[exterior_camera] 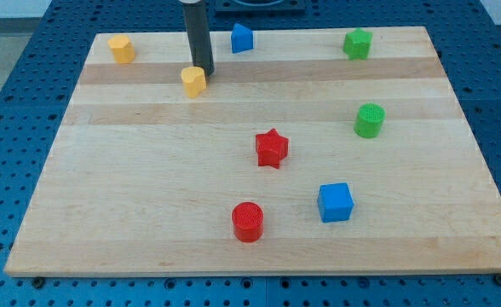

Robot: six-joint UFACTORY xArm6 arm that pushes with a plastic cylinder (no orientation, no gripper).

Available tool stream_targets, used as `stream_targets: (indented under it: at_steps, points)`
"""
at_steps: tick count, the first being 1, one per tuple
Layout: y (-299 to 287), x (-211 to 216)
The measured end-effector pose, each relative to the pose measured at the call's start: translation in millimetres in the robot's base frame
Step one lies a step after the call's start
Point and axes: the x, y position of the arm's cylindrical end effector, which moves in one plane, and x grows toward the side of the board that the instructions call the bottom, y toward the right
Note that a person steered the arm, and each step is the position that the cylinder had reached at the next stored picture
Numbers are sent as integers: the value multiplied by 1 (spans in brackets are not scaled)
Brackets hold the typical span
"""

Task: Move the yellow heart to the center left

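The end effector here is a straight dark rod with nothing that opens or closes, so it has hold of nothing. My tip sits at the far left part of the pale wooden tabletop, right against the far right edge of the small yellow heart-shaped plastic block; the two look to be touching, though the contact itself is too fine to confirm.

That yellow heart lies in the far left region of the tabletop, well in from the left edge and close to the far side. Further left and slightly farther back, near the far left corner, stands a yellow-orange block whose shape is hard to make out. Just to the right of the rod, at the far edge, is a blue block with angled faces. At the far right sits a green block with a star-like outline, and nearer, on the right side, a green cylinder.

Around the middle lies a red star-shaped block. Nearer still, a red cylinder stands well apart from a blue cube to its right.
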Motion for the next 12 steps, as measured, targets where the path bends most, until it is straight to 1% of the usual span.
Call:
stream_targets:
  at_steps: [2, 4, 5, 6, 7, 8, 10, 12]
  points:
    - [0, 9]
    - [-3, 46]
    - [-18, 59]
    - [-27, 91]
    - [-17, 124]
    - [0, 145]
    - [-1, 154]
    - [-27, 144]
